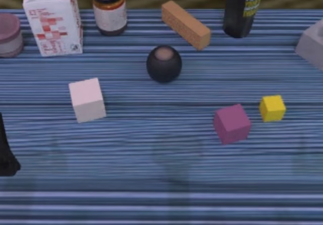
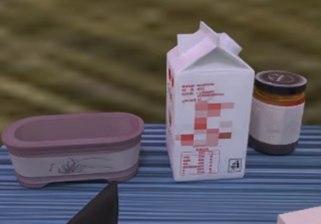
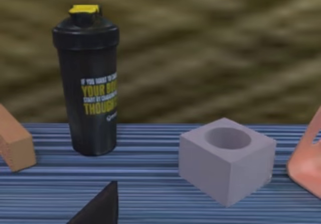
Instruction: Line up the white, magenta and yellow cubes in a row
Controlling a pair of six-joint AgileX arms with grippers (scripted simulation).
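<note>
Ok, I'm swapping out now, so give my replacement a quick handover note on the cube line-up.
Left arm is parked at the table's left edge; its hand can't be read. Right hand is not in the top view.
White cube sits left of centre, alone. Magenta cube and yellow cube sit close together on the right, not touching.
Done: nothing; no cube is held.
Left: bring all three cubes into one row.

The blue striped table [image 1: 151, 184] carries 3 cubes: white cube [image 1: 87, 100], magenta cube [image 1: 232, 123], yellow cube [image 1: 272, 108].
</note>
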